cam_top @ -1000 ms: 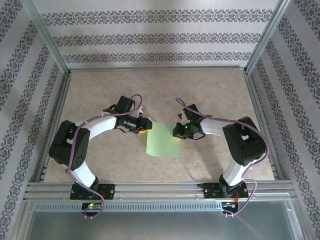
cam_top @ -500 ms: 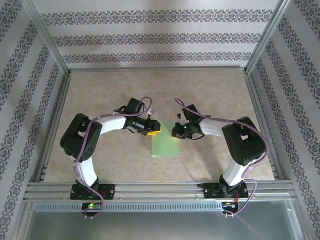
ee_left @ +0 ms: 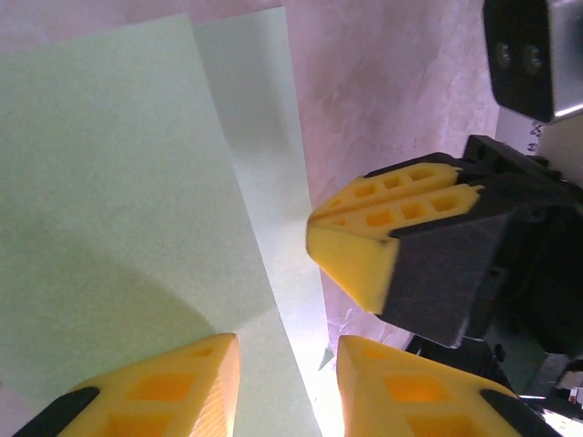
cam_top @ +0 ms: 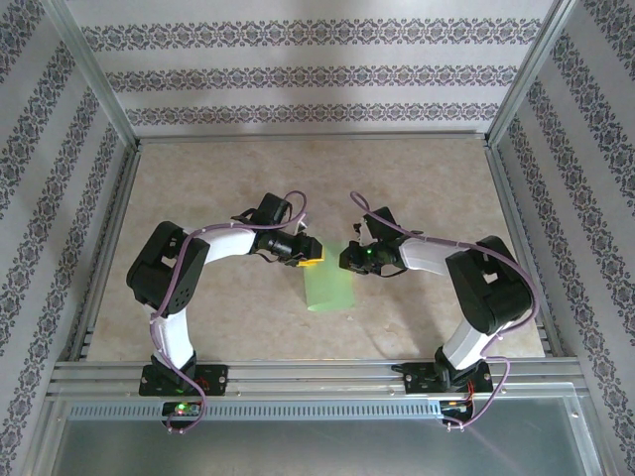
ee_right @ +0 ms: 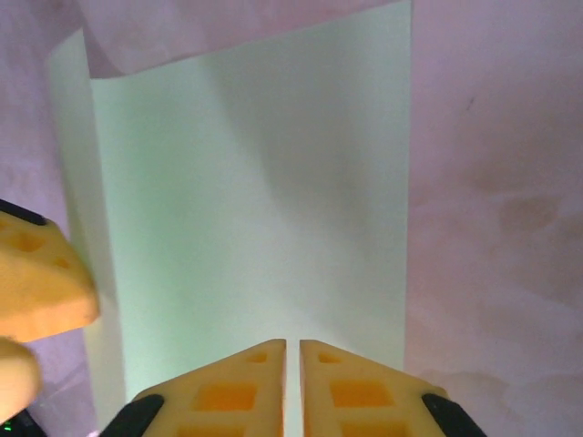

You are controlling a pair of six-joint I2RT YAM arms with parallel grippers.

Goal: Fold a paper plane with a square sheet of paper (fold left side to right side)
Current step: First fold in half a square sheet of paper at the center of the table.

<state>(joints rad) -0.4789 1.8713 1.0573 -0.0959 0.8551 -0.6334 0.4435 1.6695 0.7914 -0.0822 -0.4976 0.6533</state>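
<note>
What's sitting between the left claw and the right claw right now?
In the top view, the far end of the green paper sheet lies on the table between the left claw and the right claw.

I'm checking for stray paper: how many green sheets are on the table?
1. The green sheet lies in the middle of the table, one side folded over itself. Another sheet directly beneath it could be hidden.

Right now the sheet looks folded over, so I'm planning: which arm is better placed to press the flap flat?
Probably left. The left gripper hangs open astride the flap's free edge on the square sheet of paper; the right gripper, nearly shut, sits at the sheet's right edge.
</note>
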